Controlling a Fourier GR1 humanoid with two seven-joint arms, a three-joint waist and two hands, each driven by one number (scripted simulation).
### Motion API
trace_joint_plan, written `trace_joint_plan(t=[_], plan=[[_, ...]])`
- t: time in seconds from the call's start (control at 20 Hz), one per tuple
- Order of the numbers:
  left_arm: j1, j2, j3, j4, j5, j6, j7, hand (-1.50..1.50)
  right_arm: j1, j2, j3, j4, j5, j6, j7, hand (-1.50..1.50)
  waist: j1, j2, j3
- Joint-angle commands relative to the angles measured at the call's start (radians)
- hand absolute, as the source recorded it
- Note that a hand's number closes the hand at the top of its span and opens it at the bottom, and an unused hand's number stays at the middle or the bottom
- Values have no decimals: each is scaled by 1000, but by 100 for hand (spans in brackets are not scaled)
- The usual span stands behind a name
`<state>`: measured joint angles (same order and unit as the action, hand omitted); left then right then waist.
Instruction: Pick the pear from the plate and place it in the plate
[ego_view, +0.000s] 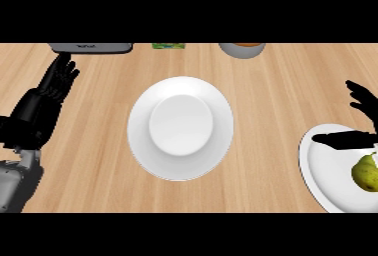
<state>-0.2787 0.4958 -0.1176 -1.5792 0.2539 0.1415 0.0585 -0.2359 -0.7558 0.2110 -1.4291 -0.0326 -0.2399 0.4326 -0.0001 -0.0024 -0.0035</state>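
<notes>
- Head view looked steeply down on a wooden counter (280, 100); a white centre plate (140, 125) lay in the middle of it.
- A second white plate, the right plate (317, 170), sat at the near right and was cut by the view's right edge; it lay well apart from the centre plate.
- The pear (364, 173), yellow-green, lay on the right plate, close to the right edge of the view.
- The right hand (362, 106) showed at the right edge, just far of the pear; its fingers were spread and uncurled; one dark digit reached leftward over the far part of the right plate; the hand had hold of nothing, and the pear lay clear of it.
- The left hand (57, 80) rested at the far left, fingers straight and pointing away, with nothing in it; its grey forearm came in from the near left corner.
- Along the far edge stood a grey appliance (91, 47), a small green item (168, 46) and a pale round vessel (242, 49), each only partly in view.
</notes>
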Motion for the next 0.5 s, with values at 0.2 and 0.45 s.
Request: trace_joint_plan(t=[0.2, 0.45], plan=[[-41, -4, 10, 55, -1, -29, -12, 0, -124, -226, 95, 18, -72, 432, 386, -150, 17, 10, -1], [-42, -34, -21, 7, -29, -1, 18, 0, -179, -211, 139, 59, -195, 650, 558, -150, 23, 8, 2]])
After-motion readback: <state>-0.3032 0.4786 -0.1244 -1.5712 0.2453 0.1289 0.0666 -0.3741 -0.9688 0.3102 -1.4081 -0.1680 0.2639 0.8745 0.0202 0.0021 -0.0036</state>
